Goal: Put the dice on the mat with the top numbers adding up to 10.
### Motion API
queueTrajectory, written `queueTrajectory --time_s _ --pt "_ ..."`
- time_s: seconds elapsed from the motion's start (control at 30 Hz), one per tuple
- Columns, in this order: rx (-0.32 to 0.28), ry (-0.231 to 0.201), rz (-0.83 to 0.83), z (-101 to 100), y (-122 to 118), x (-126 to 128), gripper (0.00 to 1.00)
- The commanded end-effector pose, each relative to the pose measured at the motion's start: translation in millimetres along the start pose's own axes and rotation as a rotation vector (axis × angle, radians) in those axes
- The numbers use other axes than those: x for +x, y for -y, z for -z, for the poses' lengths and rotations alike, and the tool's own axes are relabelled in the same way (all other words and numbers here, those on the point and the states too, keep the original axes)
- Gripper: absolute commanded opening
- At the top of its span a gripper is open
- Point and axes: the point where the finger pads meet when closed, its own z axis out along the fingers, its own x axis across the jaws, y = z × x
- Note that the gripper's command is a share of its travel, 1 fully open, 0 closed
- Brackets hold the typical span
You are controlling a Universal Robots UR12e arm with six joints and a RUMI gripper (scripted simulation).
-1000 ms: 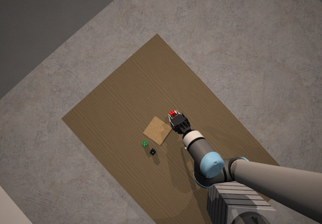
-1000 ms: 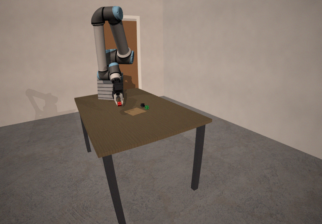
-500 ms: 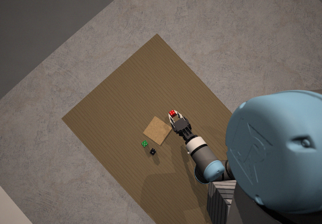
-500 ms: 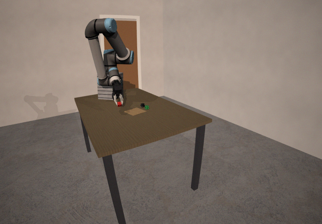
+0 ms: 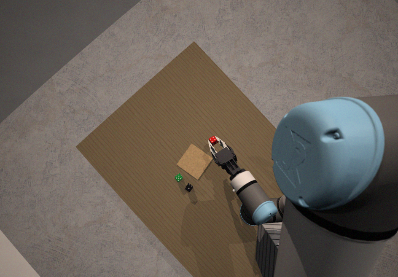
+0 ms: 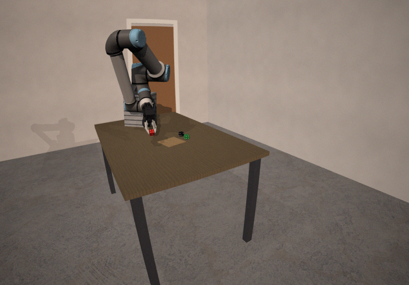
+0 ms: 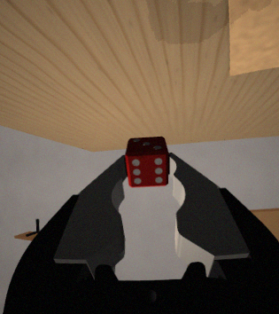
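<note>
Red die (image 5: 213, 140) (image 6: 151, 132) (image 7: 147, 161) sits grasped between the fingertips of the pincer (image 5: 213, 141) (image 6: 151, 131) (image 7: 147, 156), raised off the surface (image 5: 144, 122) (image 6: 198, 162) (image 7: 93, 80) and outside the mat (image 5: 194, 161) (image 6: 171, 142) (image 7: 263, 40). That offset decides the coming move: in the top view the mat lies down and to the left of the die, on the far side from it stand the other two, and in the wrist view the mat shows at upper right. Being a cube, the die has no long axis; what counts is which face is up. The pincer reaches out strongly tilted, so the present step looks like turning the die. Its upper face seems to show four, with six towards the palm. Green die (image 5: 178, 177) (image 6: 186, 136) seems to show five and black die (image 5: 189, 187) (image 6: 180, 133) one, which with a four would make ten. Both rest off the mat, near it and apart from each other. Next, probably, the red one should be carried across and lowered squarely; a tilted release could roll it onto another number. No container is in view.
</note>
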Motion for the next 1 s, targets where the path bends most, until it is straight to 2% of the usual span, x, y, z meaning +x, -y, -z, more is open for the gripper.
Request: queueTrajectory --time_s 0.0,0.3,0.73,0.97 --pt "-0.003 0.000 0.000 0.1 -0.2 0.0 0.10" --pt "-0.003 0.000 0.000 -4.6 6.5 0.0 0.10" --pt "-0.003 0.000 0.000 -28.6 40.7 -0.1 0.10" --pt "-0.003 0.000 0.000 -36.0 51.1 -0.1 0.10"
